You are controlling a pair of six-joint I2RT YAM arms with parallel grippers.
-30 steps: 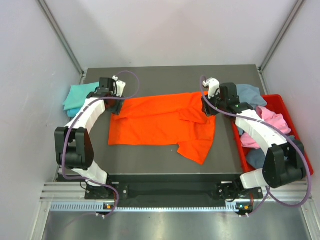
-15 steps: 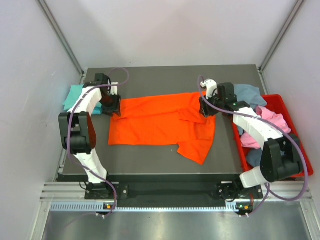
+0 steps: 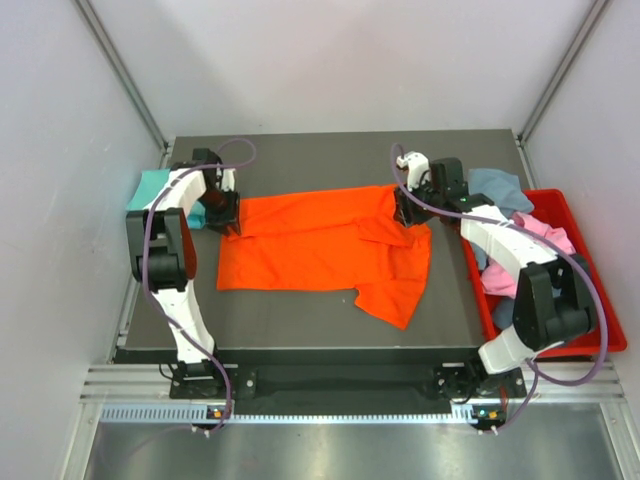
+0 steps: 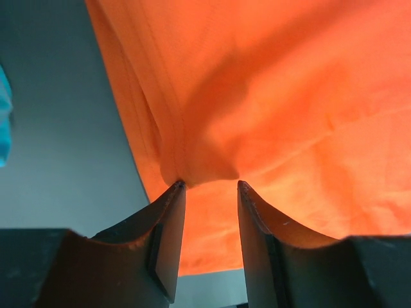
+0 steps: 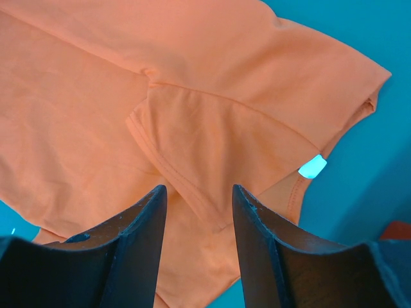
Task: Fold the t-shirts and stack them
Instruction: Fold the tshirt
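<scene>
The bright orange soft cloth t-shirt (image 3: 320, 250) lies spread on the dark grey table (image 3: 300, 160). A pucker of its edge sits between the left gripper's (image 4: 209, 186) parted jaws. The right gripper's (image 5: 196, 189) jaws, also apart, hover above its folded sleeve (image 5: 212, 147).

Passage open along far table (image 3: 340, 155) edge; red bin (image 3: 552, 203) walls right, teal shirt (image 3: 150, 188) left.
</scene>
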